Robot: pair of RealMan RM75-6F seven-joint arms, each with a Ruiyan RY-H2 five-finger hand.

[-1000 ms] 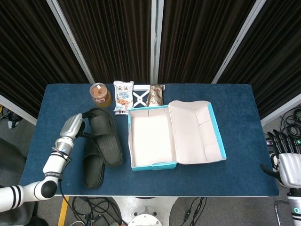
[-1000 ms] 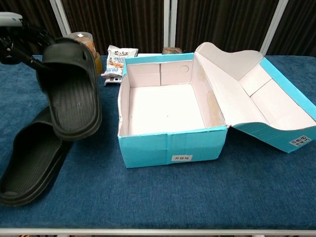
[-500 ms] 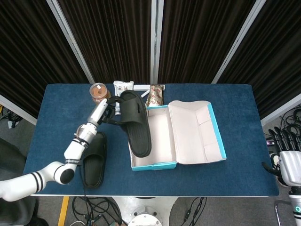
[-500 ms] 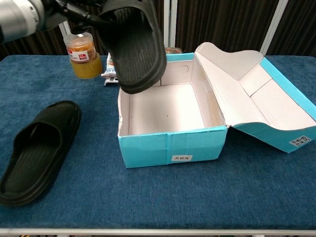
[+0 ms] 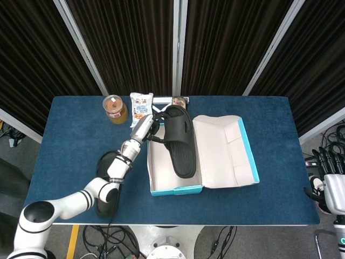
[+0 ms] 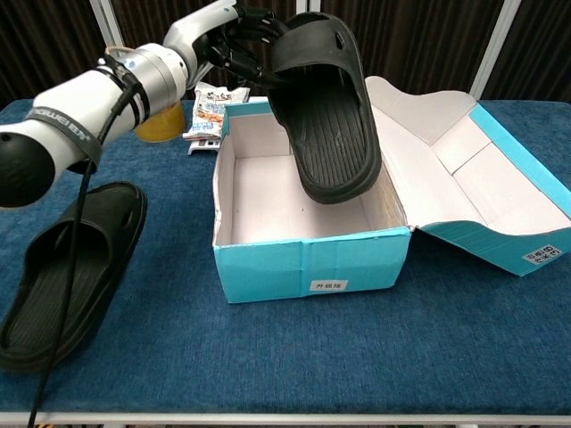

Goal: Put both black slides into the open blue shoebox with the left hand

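Since half a second ago, the left hand point(image 6: 234, 40) has carried the held slide point(image 6: 328, 107) further right, from over the far-left corner of the blue shoebox point(image 6: 308, 263) to above its open compartment. That hand grips the slide at its strap end, fingers curled round the edge; the slide hangs tilted, footbed facing the chest camera, heel end lowest and inside the box's outline without clearly resting on the floor. In the head view the held slide point(image 5: 179, 141) lies lengthwise over the shoebox point(image 5: 176, 190), whose lid lies folded open to the right.

The other slide point(image 6: 64, 272) lies flat on the blue worktop point(image 6: 375, 357) left of the box, well apart from it, unmoved; the left arm partly hides it from above.

At the worktop's far edge stand an orange jar point(image 5: 115, 108) and a snack packet point(image 5: 140, 109).

The right hand point(image 5: 327, 181) hangs off the worktop's right edge, fingers apart, holding nothing.
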